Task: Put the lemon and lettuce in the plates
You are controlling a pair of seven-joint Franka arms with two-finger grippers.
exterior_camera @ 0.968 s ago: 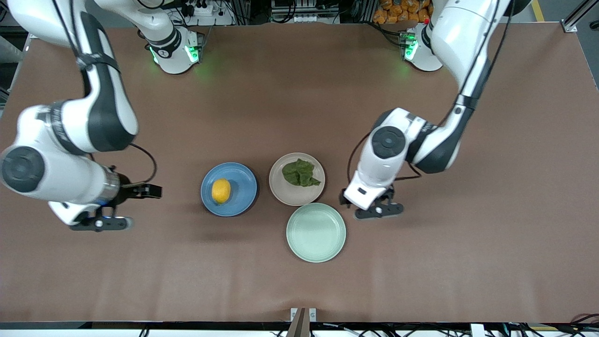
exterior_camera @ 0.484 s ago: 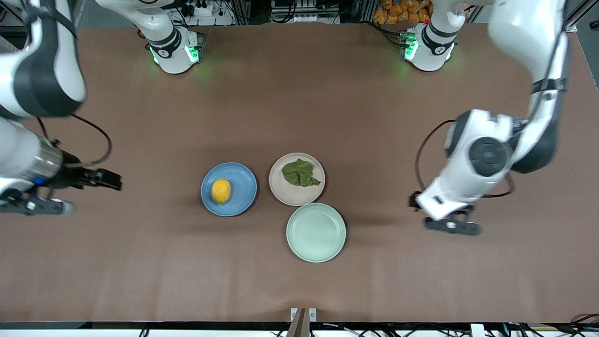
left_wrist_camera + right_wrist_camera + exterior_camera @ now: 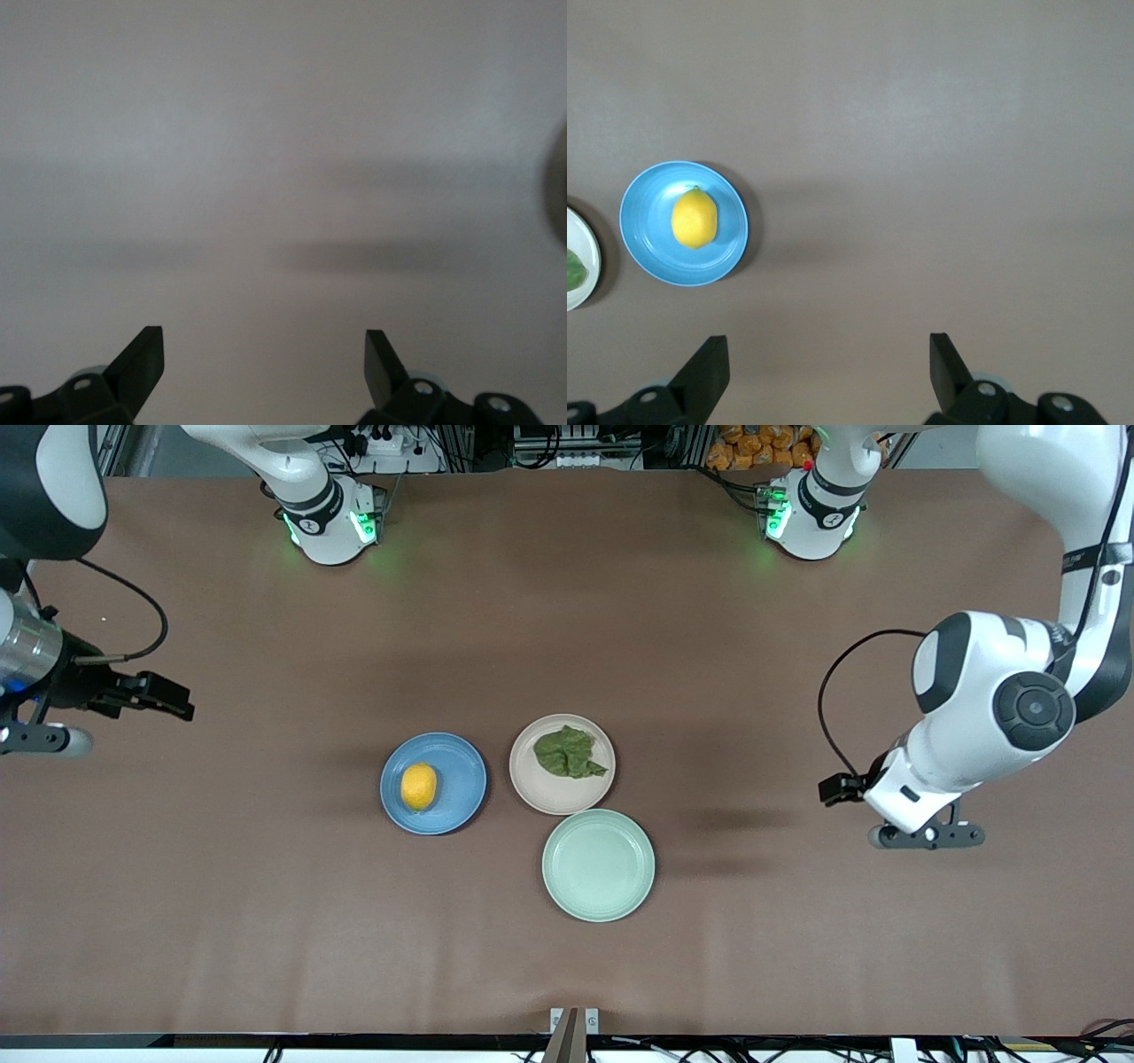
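The lemon [image 3: 418, 786] lies on the blue plate [image 3: 458, 779]. The lettuce [image 3: 568, 753] lies on the pale beige plate [image 3: 554, 794] beside it, toward the left arm's end. My left gripper [image 3: 926, 835] is open and empty over bare table at the left arm's end; the left wrist view shows it [image 3: 263, 354] over bare table only. My right gripper [image 3: 35, 737] is open and empty over bare table at the right arm's end. The right wrist view shows that gripper [image 3: 824, 363], the lemon [image 3: 694, 219] on the blue plate [image 3: 647, 251] and the beige plate's edge [image 3: 585, 248].
An empty mint green plate [image 3: 598, 864] sits nearer the front camera, touching the beige plate's rim. The brown table [image 3: 266, 921] is bare around the three plates.
Both arms have drawn away from the plates toward their own ends of the table. The lemon, lettuce and plates have not moved.
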